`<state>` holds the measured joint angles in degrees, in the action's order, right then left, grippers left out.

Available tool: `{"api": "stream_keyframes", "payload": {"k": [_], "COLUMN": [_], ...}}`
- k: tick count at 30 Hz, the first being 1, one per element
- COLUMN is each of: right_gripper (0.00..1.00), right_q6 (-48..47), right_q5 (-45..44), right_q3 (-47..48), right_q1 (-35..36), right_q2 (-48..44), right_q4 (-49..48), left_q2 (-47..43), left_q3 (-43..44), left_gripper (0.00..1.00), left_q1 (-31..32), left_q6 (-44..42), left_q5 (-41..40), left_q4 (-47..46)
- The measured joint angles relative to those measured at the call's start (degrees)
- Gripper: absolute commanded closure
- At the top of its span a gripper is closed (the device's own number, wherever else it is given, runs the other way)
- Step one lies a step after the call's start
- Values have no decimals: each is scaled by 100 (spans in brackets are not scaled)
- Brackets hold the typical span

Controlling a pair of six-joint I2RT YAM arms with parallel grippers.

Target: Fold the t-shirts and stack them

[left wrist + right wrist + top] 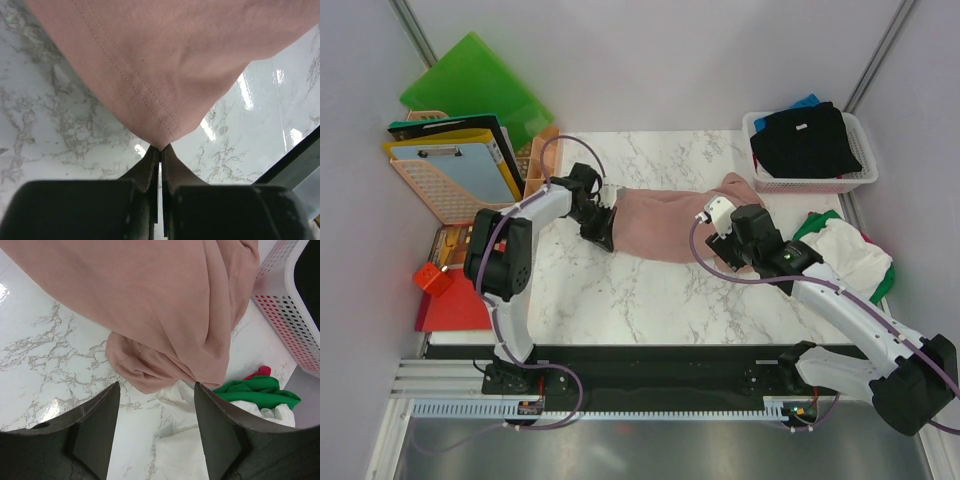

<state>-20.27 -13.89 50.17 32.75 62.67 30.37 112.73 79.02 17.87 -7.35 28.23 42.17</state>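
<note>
Left end effector point(160, 148) pinches pink t-shirt point(165, 60) hem; right end effector point(156, 390) spread. Limp cloth: grab bunch at your 12 o'clock.

The left pincer point(160, 148) pinches the pink t-shirt's point(170, 60) hemmed corner above the marble table point(50, 125).

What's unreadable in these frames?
- Top view: basket contents under the black shirt; only a blue corner shows.
- Top view: white and green pile, bunched, partly under the right arm; garment count unclear.
- Left wrist: pink t-shirt beyond the corner in the left gripper, cut off by the frame's top edge.
- No view shows a print on it.
</note>
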Motion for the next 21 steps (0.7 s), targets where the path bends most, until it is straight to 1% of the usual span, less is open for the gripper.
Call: {"api": "stream_keyframes", "payload": {"k": [6, 9, 11, 13, 16, 21], "right_gripper": [33, 33, 33, 33, 33, 34], "right_q6": [-4, -7, -11, -11, -13, -7], "right_q5": [-7, -31, -81, -140, -227, -245], "right_q3": [0, 0, 0, 0, 2, 2], "right_q1": [-2, -2, 0, -2, -2, -116], "right_q2": [-4, -4, -4, -4, -4, -76], "right_q4": [0, 0, 2, 0, -2, -9], "left_q2": [-739, -1069, -1224, -1322, -1552, -2695], "left_q3": [0, 310, 754, 1379, 2535, 3740], "left_gripper": [98, 98, 98, 98, 98, 98], "left_q1": [39, 85, 133, 162, 188, 186], "left_q6": [-240, -442, -612, -769, -1047, -1364], "left_q5": [-542, -850, -1073, -1281, -1545, -1926], "left_q4": [140, 369, 525, 741, 892, 837]}}
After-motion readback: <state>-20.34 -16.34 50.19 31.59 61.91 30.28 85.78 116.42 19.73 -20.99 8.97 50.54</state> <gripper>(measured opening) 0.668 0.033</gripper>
